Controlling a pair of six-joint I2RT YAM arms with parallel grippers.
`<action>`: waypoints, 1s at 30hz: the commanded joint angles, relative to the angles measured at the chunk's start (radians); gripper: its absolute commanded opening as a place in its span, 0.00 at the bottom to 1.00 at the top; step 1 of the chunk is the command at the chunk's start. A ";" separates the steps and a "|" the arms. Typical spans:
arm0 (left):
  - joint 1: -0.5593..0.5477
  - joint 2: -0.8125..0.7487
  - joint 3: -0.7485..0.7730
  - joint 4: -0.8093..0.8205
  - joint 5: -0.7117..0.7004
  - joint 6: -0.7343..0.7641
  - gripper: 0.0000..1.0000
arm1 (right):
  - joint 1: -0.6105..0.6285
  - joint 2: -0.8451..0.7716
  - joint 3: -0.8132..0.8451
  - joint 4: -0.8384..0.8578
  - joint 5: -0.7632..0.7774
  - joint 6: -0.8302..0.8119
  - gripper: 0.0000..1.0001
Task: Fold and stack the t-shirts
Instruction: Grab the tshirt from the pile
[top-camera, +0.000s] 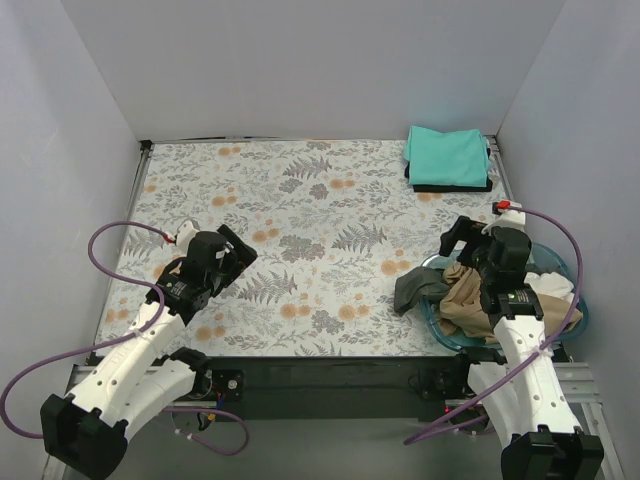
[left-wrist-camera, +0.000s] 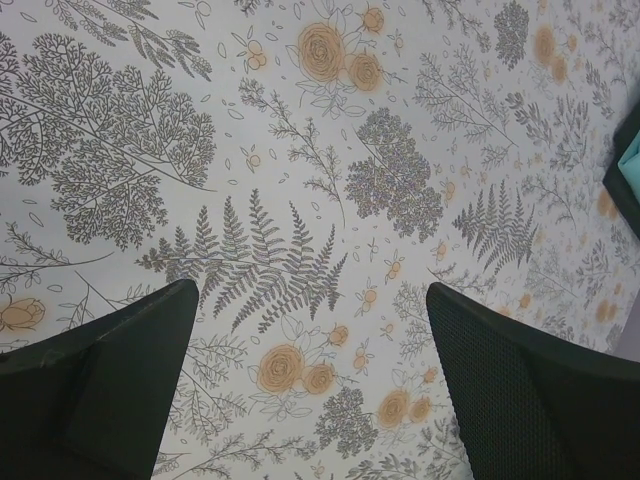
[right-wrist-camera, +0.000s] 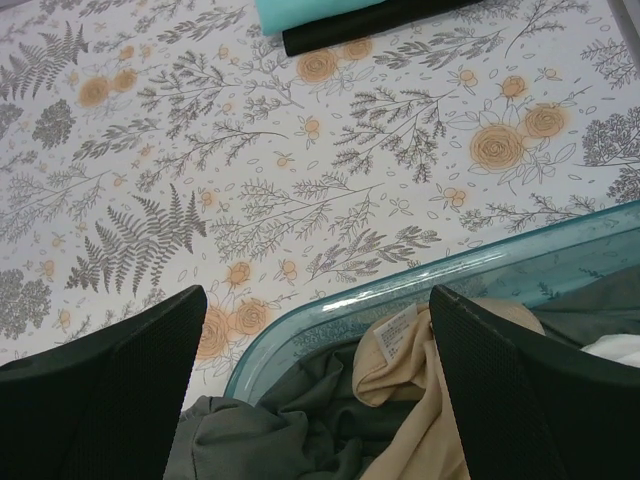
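A folded teal t-shirt (top-camera: 447, 155) lies on a folded black t-shirt (top-camera: 452, 186) at the table's far right; both show in the right wrist view, teal (right-wrist-camera: 300, 10) over black (right-wrist-camera: 370, 25). A dark grey t-shirt (top-camera: 418, 290) hangs over the basin rim, crumpled next to a tan t-shirt (top-camera: 470, 300) and a white one (top-camera: 553, 285). My right gripper (right-wrist-camera: 315, 400) is open above the grey shirt (right-wrist-camera: 290, 430) and tan shirt (right-wrist-camera: 420, 390), holding nothing. My left gripper (left-wrist-camera: 310, 400) is open and empty above bare tablecloth at the left.
A translucent blue basin (top-camera: 577, 300) stands at the near right, its rim (right-wrist-camera: 400, 290) just under the right gripper. The table carries a floral cloth (top-camera: 300, 220). White walls close in the left, back and right sides.
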 joint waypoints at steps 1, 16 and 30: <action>-0.004 0.000 -0.008 -0.013 -0.027 -0.005 0.98 | -0.003 0.006 0.038 -0.041 -0.024 0.026 0.98; -0.004 0.034 -0.018 0.006 -0.026 -0.003 0.98 | -0.002 0.101 0.092 -0.294 -0.342 0.005 0.91; -0.004 0.021 -0.024 0.006 -0.021 -0.002 0.98 | -0.003 0.113 -0.011 -0.320 -0.388 0.003 0.72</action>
